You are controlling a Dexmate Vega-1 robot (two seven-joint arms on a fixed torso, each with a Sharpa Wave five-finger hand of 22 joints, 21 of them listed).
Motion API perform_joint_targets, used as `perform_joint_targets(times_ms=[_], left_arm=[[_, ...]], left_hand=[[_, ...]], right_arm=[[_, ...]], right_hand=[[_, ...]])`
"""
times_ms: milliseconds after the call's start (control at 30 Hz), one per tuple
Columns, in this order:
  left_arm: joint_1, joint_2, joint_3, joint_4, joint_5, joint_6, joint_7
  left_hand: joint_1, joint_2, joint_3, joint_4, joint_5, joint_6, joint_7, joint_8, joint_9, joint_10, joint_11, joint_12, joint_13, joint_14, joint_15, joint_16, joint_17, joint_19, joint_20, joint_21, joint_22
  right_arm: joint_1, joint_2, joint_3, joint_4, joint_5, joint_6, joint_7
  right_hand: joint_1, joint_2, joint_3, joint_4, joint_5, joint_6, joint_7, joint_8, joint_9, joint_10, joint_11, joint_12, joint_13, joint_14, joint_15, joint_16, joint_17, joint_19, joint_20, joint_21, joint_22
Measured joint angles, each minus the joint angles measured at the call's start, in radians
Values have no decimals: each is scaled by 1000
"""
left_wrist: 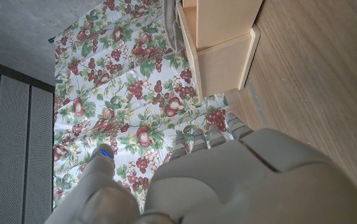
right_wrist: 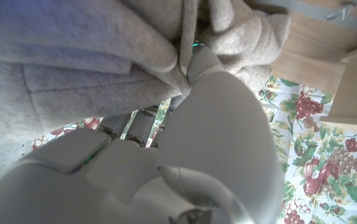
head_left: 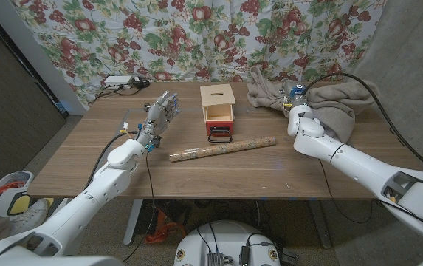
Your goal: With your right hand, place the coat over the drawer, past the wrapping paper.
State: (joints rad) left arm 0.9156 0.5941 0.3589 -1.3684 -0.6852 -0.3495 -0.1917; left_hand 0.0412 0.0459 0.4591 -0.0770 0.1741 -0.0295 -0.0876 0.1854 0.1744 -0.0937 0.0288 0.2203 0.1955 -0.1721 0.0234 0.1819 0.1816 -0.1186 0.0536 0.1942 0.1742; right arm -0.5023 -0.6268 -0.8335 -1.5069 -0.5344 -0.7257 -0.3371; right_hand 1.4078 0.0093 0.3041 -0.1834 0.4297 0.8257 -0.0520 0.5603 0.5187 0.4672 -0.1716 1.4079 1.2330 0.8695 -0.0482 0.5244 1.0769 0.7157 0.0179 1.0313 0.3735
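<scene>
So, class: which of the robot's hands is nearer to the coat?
Right. The right hand is in the coat, its fingers pinching the fabric. The left hand is held up on the far side of the drawer, well away from it.

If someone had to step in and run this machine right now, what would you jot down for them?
Right robot hand: at the coat, fingers pressed into its folds; a firm grip cannot be confirmed.
Left robot hand: raised, open, holding nothing, left of the drawer.
Wrapping paper lies in front of the drawer.
Done: the reach to the coat at the table's far right.
Left: lift the coat, carry it over and drape it on the drawer.
</scene>
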Motion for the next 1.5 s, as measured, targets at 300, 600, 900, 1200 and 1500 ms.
perform_joint_targets(times_ms=[300,600,900,1200,1500], left_arm=[[-4,-5,1,10,-3,-2,-3],[-14,-11,3,29,-6,-7,-17],[-20,-16,3,44,-10,-13,-28],[-24,-20,3,56,-12,-20,-35],[-25,-24,3,59,-13,-24,-37]], left_hand=[[0,0,0,0,4,0,0,0,0,0,0,0,0,0,0,0,0,0,0,0,0],[0,0,0,0,4,0,0,0,0,0,0,0,0,0,0,0,0,0,0,0,0],[0,0,0,0,4,0,0,0,0,0,0,0,0,0,0,0,0,0,0,0,0],[0,0,0,0,4,0,0,0,0,0,0,0,0,0,0,0,0,0,0,0,0],[0,0,-4,-4,4,0,0,0,0,0,0,0,0,0,0,0,0,0,0,0,0]], right_arm=[[-4,-15,29,-51,-13,2,-39],[5,-30,50,-89,-50,-12,-55],[18,-50,59,-126,-93,-25,-56],[25,-68,64,-165,-147,-36,-34],[25,-86,77,-209,-189,-36,-13]], right_hand=[[4,-4,0,0,23,9,2,0,-9,0,0,25,2,10,-1,-15,5,-4,-4,32,-9],[7,-8,3,-3,42,11,0,0,-17,0,0,51,2,16,-2,-28,14,8,-24,49,-18],[6,-18,3,-3,59,12,-2,0,-23,0,0,65,2,30,-9,-37,18,28,-50,68,-26],[0,-31,5,-4,72,12,-2,-1,-24,-6,-5,85,2,41,-20,-46,24,48,-81,80,-34],[0,-32,5,-4,83,15,-4,-1,-25,-6,-5,104,2,52,-27,-53,30,55,-99,97,-43]])
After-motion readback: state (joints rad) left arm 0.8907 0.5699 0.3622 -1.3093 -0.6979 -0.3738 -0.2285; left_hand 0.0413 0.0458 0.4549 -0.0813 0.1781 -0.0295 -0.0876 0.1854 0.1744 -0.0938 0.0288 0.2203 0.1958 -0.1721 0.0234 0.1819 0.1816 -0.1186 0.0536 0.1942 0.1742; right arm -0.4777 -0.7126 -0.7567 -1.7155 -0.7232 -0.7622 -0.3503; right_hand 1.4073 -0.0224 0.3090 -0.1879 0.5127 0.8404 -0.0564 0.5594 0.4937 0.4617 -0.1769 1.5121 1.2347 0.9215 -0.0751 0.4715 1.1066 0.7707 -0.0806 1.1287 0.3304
